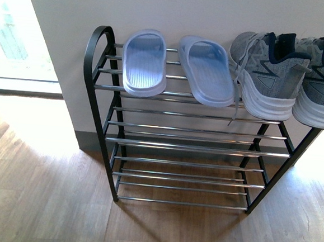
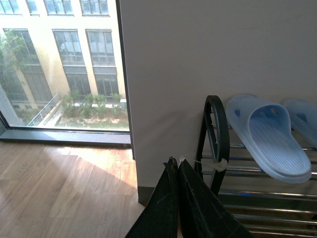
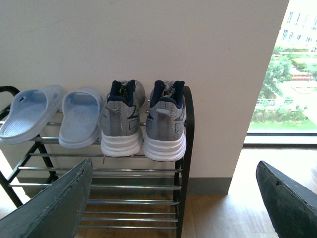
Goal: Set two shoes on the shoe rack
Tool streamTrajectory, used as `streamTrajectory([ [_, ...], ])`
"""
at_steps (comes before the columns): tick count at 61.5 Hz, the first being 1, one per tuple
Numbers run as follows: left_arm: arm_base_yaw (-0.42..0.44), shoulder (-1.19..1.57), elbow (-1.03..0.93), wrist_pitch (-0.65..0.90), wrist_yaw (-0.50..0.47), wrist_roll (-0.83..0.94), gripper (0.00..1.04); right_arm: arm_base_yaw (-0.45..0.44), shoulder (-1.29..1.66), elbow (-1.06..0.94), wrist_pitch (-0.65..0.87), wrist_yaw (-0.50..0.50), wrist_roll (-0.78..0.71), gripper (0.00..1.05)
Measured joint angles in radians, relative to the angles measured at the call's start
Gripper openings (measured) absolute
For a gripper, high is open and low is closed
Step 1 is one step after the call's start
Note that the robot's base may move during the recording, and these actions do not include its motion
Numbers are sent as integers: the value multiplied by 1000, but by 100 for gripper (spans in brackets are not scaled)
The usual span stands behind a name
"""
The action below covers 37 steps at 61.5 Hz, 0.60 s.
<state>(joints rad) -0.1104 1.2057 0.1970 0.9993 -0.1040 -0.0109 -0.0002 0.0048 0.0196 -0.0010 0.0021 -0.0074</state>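
Chrome bars form the shelves of a black-framed shoe rack [image 1: 188,147] standing against a pale wall [image 1: 187,11] on a wood-plank floor [image 1: 43,201]. All four shoes sit on the top tier, toes toward the wall and heels overhanging the front bar. Seen from the front, a pair of pale blue slide sandals [image 1: 180,66] lies at about eleven o'clock, the two slides just beside each other. Beside them, at about one o'clock, stands a pair of grey knit sneakers [image 1: 292,75] with white soles and navy collars; a lace hangs down from the nearer one over the front bar. The lower tiers hold nothing.

Neither arm shows in the front view. From the left wrist, the left tool [image 2: 177,166] has its two dark fingers pressed together, tips touching, near the rack's curved end post. From the right wrist, the right tool [image 3: 173,198] is spread wide, one finger [image 3: 54,203] at each lower corner, pinching nothing and well apart from the sneakers. Bright windows flank the wall on both sides.
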Motion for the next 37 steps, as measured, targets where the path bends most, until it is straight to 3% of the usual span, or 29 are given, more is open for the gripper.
streamTrajectory([
  [5, 21, -35, -65, 39, 15, 0, 1, 0, 0, 0, 0, 0, 0, 96],
  [17, 103, -203, -132, -74, 97, 2, 1, 0, 0, 0, 0, 0, 0, 96],
  [37, 106, -461, -176, -284, 104, 3, 1, 0, 0, 0, 0, -1, 0, 96],
])
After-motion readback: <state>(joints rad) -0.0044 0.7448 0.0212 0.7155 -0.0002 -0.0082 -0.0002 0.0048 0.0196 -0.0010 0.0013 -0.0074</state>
